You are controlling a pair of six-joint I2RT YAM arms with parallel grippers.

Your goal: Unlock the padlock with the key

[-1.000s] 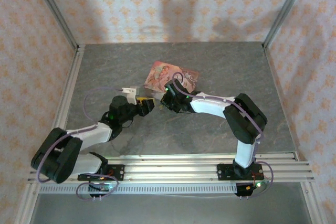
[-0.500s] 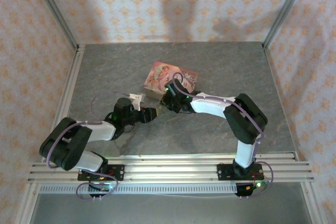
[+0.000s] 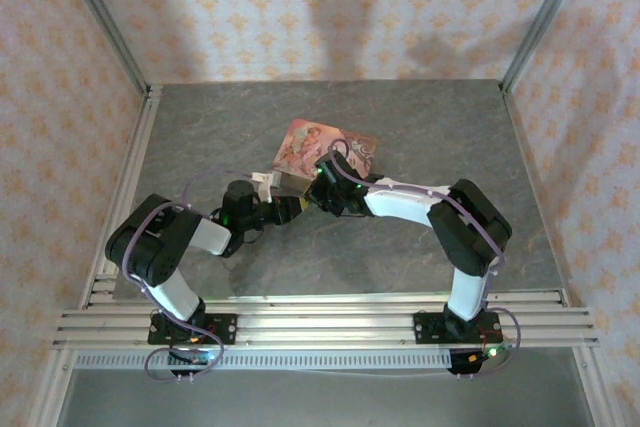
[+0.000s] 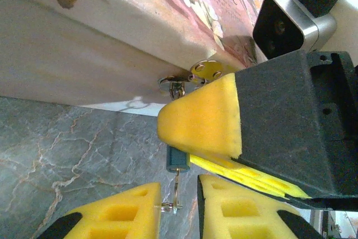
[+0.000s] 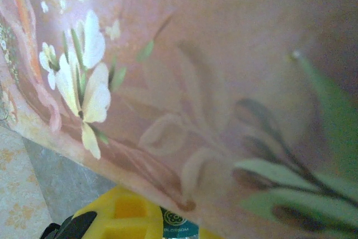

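Slippage is the worry: right hand point(image 4: 182, 151) clamps the padlock point(image 4: 175, 159) beside the box point(image 4: 112, 43), key point(image 4: 176, 191) poking from its end between the left hand's point(image 4: 179, 204) narrowly parted pads point(image 4: 134, 208); an off-centre squeeze could knock the key out.

A grey, marble-veined worktop point(image 3: 440, 137) spans the papered booth. An aluminium rail point(image 3: 128, 182) edges its left side and a pair of rails point(image 3: 330, 312) crosses the near edge. A pink floral box point(image 3: 305, 139) lies flat on it just behind centre, turned askew to the walls, its pale side wall resting on the stone.
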